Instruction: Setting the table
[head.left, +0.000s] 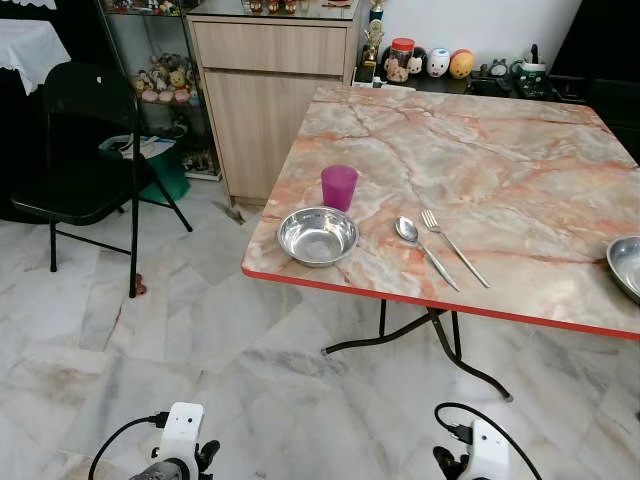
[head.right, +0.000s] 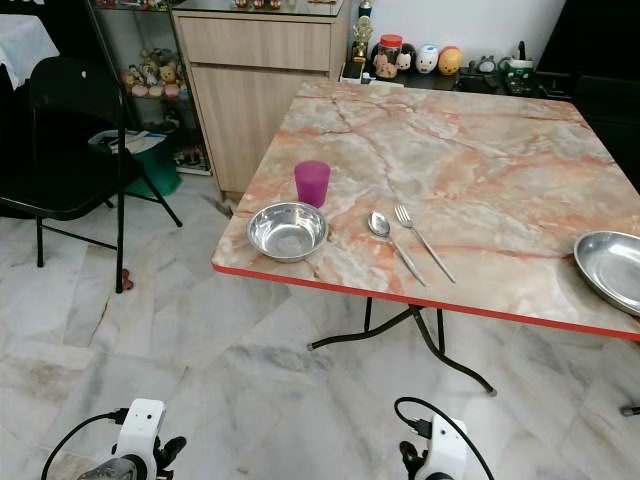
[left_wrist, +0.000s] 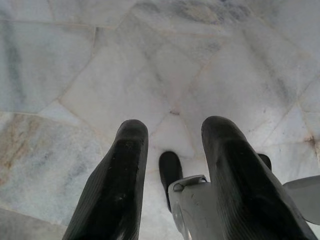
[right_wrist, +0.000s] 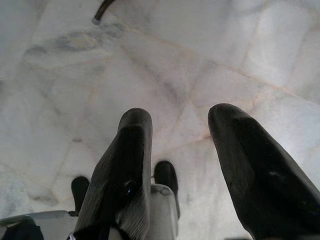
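From the left eye view, the marble-patterned table with its red edge carries one place setting gathered at its near left corner, which reads as a deliberate layout for a diner seated there: a shiny steel bowl sits just inside the table's near edge, a translucent magenta cup stands upright just behind the bowl, and to the bowl's right lie a spoon and a fork side by side, bowl and tines pointing away from the table's near edge. At the table's right edge a steel plate is partly cut off, well apart from the bowl, perhaps the start of a second setting. A black folding chair stands left of the table, not drawn up to it. The right eye view shows the plate more fully: a shallow, empty metal dish. In the left wrist view the left gripper hangs over the pale floor tiles, its fingers moderately parted and holding nothing. In the right wrist view the right gripper likewise points at the floor, parted a little wider, also empty; both arms appear idle, short of the table.
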